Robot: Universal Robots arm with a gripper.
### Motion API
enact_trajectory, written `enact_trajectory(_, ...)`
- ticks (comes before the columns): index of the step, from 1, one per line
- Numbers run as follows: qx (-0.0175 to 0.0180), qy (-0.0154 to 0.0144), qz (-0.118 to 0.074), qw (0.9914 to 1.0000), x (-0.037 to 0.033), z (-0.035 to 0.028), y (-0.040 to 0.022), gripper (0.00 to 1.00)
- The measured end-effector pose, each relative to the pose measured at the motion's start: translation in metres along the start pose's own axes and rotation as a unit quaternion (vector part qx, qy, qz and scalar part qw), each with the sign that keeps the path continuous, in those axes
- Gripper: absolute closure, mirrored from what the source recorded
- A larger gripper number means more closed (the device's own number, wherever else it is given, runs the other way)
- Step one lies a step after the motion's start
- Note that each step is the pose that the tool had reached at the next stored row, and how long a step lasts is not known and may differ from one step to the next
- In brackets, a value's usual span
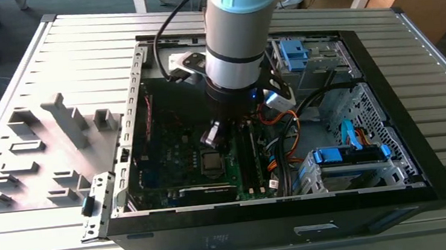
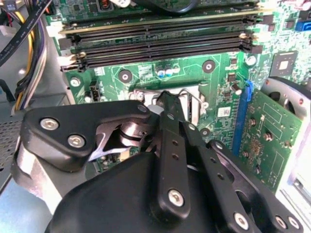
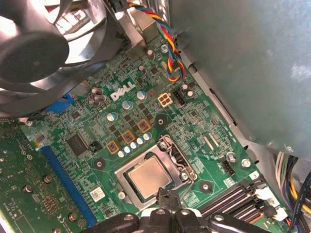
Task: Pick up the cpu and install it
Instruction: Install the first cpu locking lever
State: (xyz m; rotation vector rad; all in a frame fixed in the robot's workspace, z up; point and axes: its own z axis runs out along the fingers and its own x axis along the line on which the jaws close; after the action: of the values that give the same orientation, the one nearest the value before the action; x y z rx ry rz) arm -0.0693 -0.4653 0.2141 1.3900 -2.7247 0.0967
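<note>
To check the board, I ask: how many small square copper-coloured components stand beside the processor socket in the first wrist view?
3, in one slanted row beside the socket holding the cpu: first component, second component, third component. The fan may hide more.

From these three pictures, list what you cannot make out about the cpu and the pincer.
- Whether the pincer touches the cpu: in the first wrist view the tips end at the socket's edge, contact unclear.
- The cpu in the second wrist view: the pincer's black body covers most of the socket.
- The socket in the exterior view: too small to read any print on the chip; the arm hides the board behind it.
</note>
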Motion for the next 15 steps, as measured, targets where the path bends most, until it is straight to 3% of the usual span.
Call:
enact_trajectory(9, -0.0002, 0.0002, 0.000, 1.00000, 0.0004, 0.0025, -0.0013, 0.89)
enact_trajectory(12, -0.0025, -0.0029, 0.000, 0.99999, 0.0002, 0.0031, -0.0017, 0.89)
enact_trajectory(15, -0.0030, -0.0032, 0.000, 0.99999, 0.0000, 0.0062, -0.0022, 0.89)
